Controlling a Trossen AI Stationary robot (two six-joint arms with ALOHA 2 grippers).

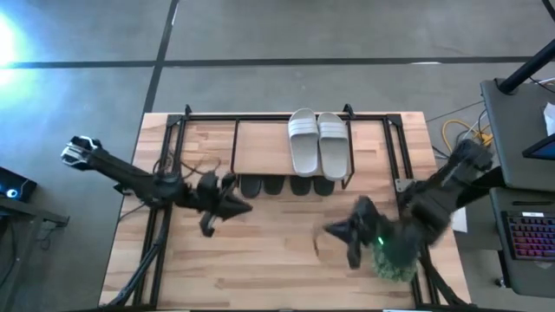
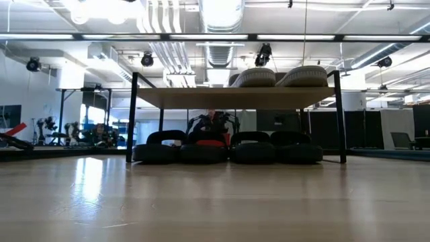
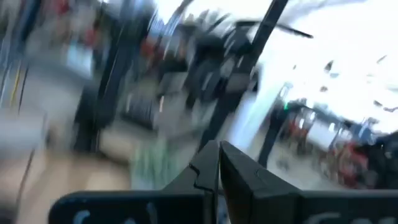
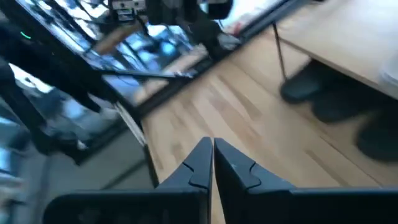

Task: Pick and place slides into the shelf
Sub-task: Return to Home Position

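Note:
The shelf [image 1: 260, 146], a black tube frame with a wood plank top [image 2: 235, 97], stands at the table's far side. Two light slides [image 1: 318, 143] lie side by side on the plank, soles down. Several dark slides [image 2: 228, 149] sit in a row on the tabletop, and their ends poke out under the plank's near edge [image 1: 286, 185]. My left gripper [image 1: 244, 207] hovers shut in front of the shelf's left part and holds nothing. My right gripper [image 1: 333, 230] hovers shut over the table's near right part and also holds nothing. Neither gripper shows in the low view.
Mostly bare wooden tabletop [image 1: 277, 260] stretches between the shelf and the table's near edge. A desk with a keyboard [image 1: 531, 238] and yellow cables [image 1: 460, 132] stands past the table's right edge. Black frame tubes [image 1: 147, 251] run along the table's left and right sides.

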